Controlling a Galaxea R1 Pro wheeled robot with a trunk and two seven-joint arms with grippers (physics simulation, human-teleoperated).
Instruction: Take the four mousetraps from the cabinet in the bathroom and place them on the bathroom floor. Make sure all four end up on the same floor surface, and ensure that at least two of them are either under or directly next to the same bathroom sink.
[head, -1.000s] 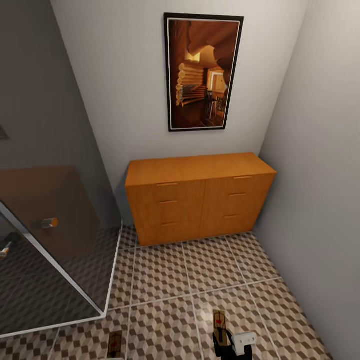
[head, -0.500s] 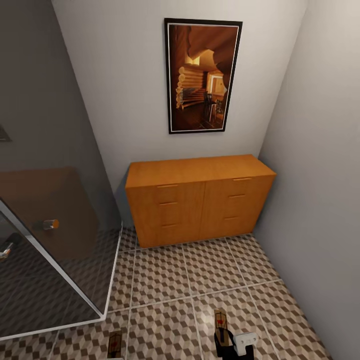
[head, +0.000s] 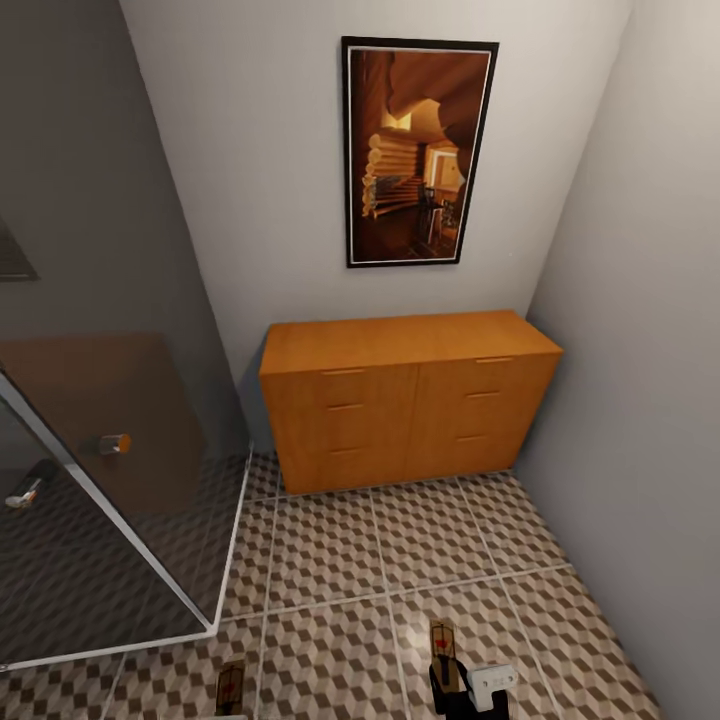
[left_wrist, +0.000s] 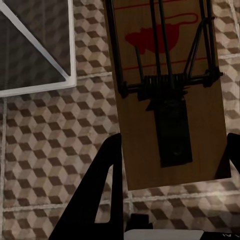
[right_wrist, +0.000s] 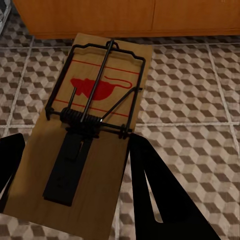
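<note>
The orange-brown cabinet (head: 405, 405) stands against the far wall with all its drawers closed. My left gripper (left_wrist: 175, 140) is shut on a mousetrap (left_wrist: 167, 95), a wooden board with a red mouse print, held above the cube-patterned bathroom floor (left_wrist: 45, 130). A second mousetrap (right_wrist: 95, 120) is gripped by my right gripper (right_wrist: 75, 142), pointing toward the cabinet base. In the head view both traps sit at the lower edge, the left one (head: 230, 688) and the right one (head: 442, 645), with the right gripper (head: 458, 685) behind it. The sink is out of view.
A glass shower enclosure (head: 100, 470) with a white frame fills the left side. A grey wall (head: 640, 400) closes the right. A framed picture (head: 418, 150) hangs above the cabinet. Open tiled floor (head: 400, 560) lies between me and the cabinet.
The whole head view has shifted slightly, so the cabinet and picture sit a little further right. Both grippers still hold their traps in the same place.
</note>
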